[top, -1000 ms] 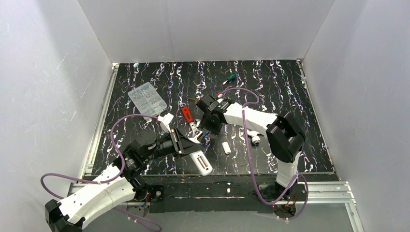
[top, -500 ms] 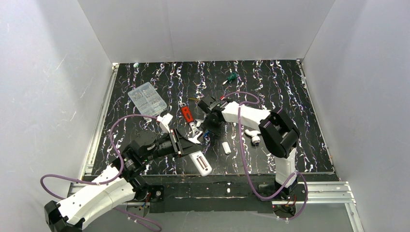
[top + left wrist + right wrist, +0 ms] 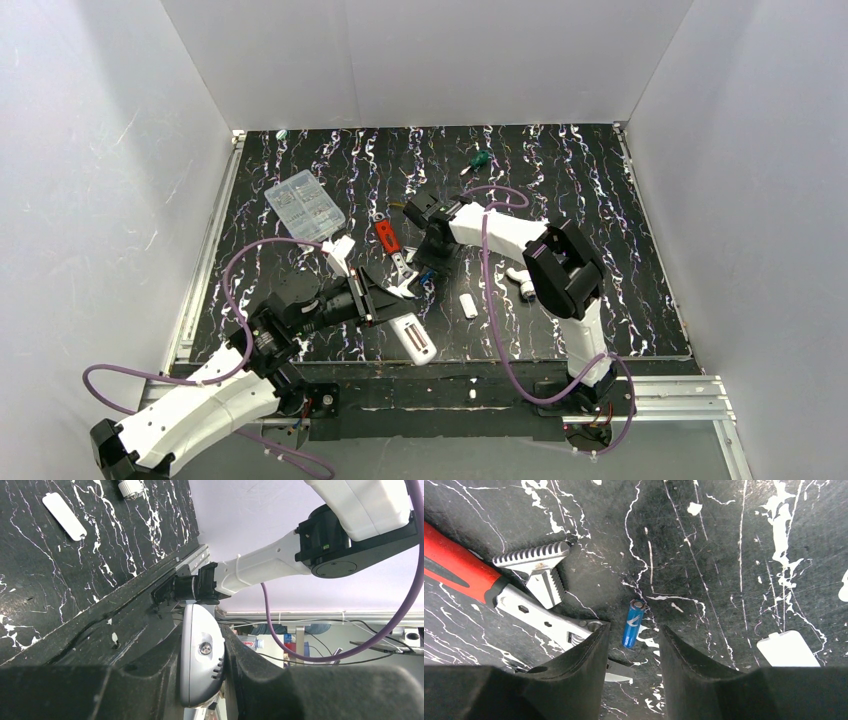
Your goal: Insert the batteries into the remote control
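The remote control (image 3: 200,680) sits clamped in the left gripper (image 3: 202,650) while the right gripper (image 3: 632,641) hangs with jaws parted astride one of the batteries (image 3: 632,617), which lies ungrasped on the surface (image 3: 724,555) between its fingers; loading apparently not begun.

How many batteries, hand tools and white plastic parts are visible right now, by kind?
blue battery: 1
hand tools: 2 (red-handled wrench, green-handled screwdriver)
white plastic parts: 3 (remote control, flat cover, angled fitting)
Total: 6
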Robot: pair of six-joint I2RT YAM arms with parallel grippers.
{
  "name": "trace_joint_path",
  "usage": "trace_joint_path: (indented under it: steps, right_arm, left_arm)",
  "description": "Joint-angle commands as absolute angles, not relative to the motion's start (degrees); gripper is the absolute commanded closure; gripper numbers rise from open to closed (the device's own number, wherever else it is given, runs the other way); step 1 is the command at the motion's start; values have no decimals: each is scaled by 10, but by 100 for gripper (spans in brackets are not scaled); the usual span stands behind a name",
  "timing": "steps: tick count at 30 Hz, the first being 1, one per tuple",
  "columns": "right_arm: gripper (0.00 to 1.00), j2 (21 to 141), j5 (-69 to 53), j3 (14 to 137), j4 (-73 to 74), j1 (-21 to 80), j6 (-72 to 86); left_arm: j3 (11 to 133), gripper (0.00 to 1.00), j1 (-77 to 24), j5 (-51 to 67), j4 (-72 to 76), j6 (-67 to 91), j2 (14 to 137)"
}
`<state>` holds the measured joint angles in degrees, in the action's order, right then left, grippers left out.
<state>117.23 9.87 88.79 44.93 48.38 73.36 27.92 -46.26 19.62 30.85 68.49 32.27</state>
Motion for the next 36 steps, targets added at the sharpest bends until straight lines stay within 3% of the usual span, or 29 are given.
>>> trace_joint_path:
  steps: [1, 11, 15, 23, 27, 36]
  right_arm:
    - [52, 1177, 101, 908, 477, 483, 746]
    - [60, 1210, 92, 954, 533, 482, 749]
    - [67, 1207, 91, 947, 527, 481, 750]
    - [70, 1204, 87, 941, 527, 480, 750]
    - [83, 1200, 82, 935, 522, 478, 747]
    - [94, 1145, 142, 915, 519, 476, 711]
  left_arm:
    - [303, 100, -465, 200, 329, 675, 308]
    - [300, 100, -465, 198, 327, 675, 302]
    - [300, 100, -465, 195, 323, 674, 298]
    - [301, 100, -464, 194, 321, 674, 295]
    - [299, 100, -465, 192, 320, 673, 293]
    - [298, 100, -464, 191, 313, 671, 288]
